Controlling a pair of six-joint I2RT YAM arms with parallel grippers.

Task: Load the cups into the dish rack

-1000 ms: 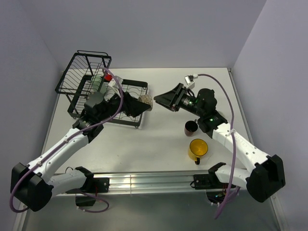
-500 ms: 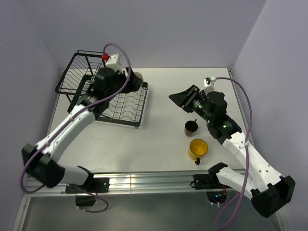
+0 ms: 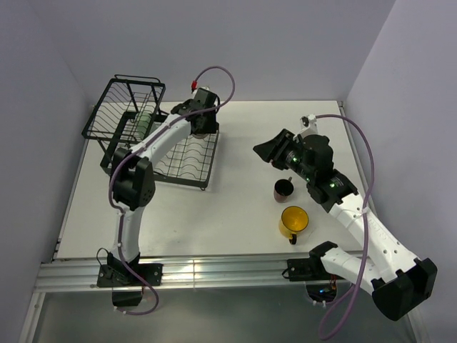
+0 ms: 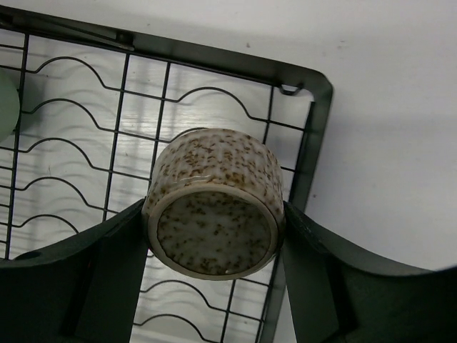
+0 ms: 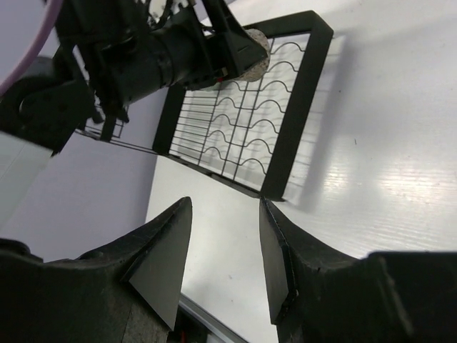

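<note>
Beige speckled cup (image 4: 214,207) is pinched between the two fingers of the left gripper (image 4: 213,229), over the far right corner of the flat slotted part of the dish rack (image 4: 314,143); whether it touches the wires I cannot tell. A pale green tumbler (image 3: 145,121) is already in the rack, toward the basket side. The right gripper (image 5: 225,204) hangs with fingers spread and empty, near the dark brown mug (image 3: 283,189) and yellow mug (image 3: 293,221), which stand on the table (image 3: 214,214).
</note>
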